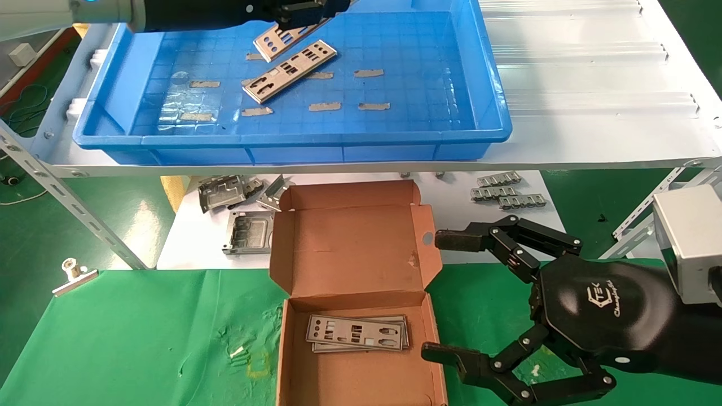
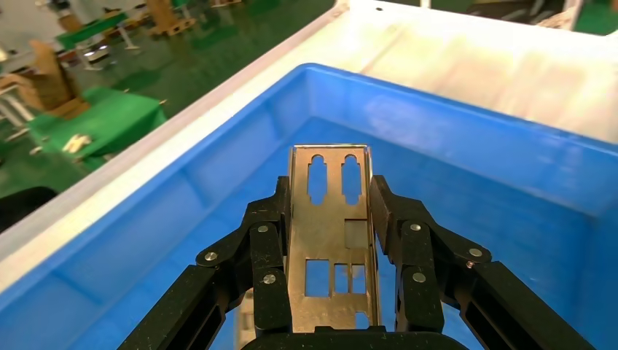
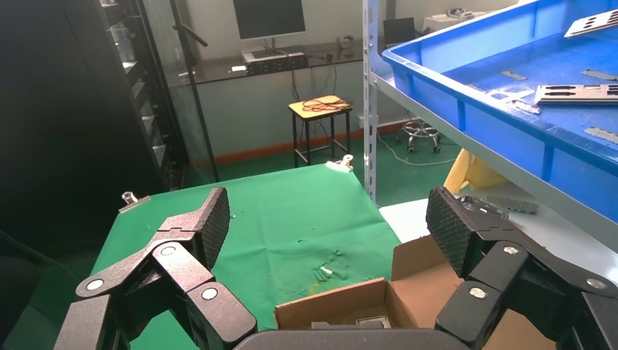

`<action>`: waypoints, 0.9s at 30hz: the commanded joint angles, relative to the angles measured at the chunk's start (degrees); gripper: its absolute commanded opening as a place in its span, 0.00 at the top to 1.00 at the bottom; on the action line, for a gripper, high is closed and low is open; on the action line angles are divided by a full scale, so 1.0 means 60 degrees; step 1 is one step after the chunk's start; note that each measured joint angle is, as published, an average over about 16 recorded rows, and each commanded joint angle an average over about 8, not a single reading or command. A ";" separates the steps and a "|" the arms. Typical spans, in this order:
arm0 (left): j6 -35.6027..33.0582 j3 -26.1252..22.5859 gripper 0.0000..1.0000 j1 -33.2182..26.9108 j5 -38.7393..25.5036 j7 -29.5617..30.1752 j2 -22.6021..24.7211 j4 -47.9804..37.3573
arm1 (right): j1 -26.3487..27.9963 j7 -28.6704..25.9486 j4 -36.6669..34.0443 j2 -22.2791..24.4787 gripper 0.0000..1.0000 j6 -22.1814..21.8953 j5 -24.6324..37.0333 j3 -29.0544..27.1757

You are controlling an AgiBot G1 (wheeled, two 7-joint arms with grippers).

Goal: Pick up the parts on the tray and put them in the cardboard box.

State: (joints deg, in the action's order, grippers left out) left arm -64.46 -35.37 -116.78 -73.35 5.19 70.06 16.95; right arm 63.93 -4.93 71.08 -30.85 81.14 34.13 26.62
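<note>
Part (image 2: 331, 240) pinched between left gripper (image 2: 329, 208) jaws, seemingly above tray (image 2: 182, 219); right gripper (image 1: 437, 296) jaws spread.

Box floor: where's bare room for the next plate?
In the box, the near half of the floor, below the stacked plates, is bare. The stack fills the far half, near the lid hinge. The left hand grips a plate over the tray; the right hand hangs open beside the box.

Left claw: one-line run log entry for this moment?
left claw: shut on plate, over tray | tray: one plate left | cardboard box: plates inside | right claw: open beside box
</note>
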 commanded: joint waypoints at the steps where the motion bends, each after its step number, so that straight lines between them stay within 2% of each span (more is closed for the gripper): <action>1: -0.0297 0.0033 1.00 0.0037 0.0075 0.0046 -0.0145 0.0227 | 0.0000 0.0000 0.0000 0.0000 0.00 0.0000 0.0000 0.0000; 6: -0.1244 0.0212 1.00 0.0570 0.0517 0.0515 -0.0975 0.1808 | 0.0000 0.0000 0.0000 0.0000 0.00 0.0000 0.0000 0.0000; 11: -0.1789 0.0387 1.00 0.1513 0.0996 0.1308 -0.1965 0.4090 | 0.0000 0.0000 0.0000 0.0000 0.00 0.0000 0.0000 0.0000; 15: -0.1671 0.0500 1.00 0.2520 0.1272 0.2128 -0.2789 0.6222 | 0.0000 0.0000 0.0000 0.0000 0.00 0.0000 0.0000 0.0000; 20: -0.0972 0.0623 1.00 0.3888 0.1396 0.3058 -0.3755 0.8828 | 0.0000 0.0000 0.0000 0.0000 0.00 0.0000 0.0000 0.0000; 24: -0.0447 0.0645 1.00 0.4908 0.1291 0.2796 -0.4084 0.9962 | 0.0000 0.0000 0.0000 0.0000 0.00 0.0000 0.0000 0.0000; 27: -0.0179 0.0583 1.00 0.5667 0.1159 0.1945 -0.3966 1.0137 | 0.0000 0.0000 0.0000 0.0000 0.00 0.0000 0.0000 0.0000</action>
State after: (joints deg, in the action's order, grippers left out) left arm -65.47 -32.28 -82.77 -66.76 16.70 47.04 76.61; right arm 63.93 -4.93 71.08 -30.85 81.14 34.13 26.62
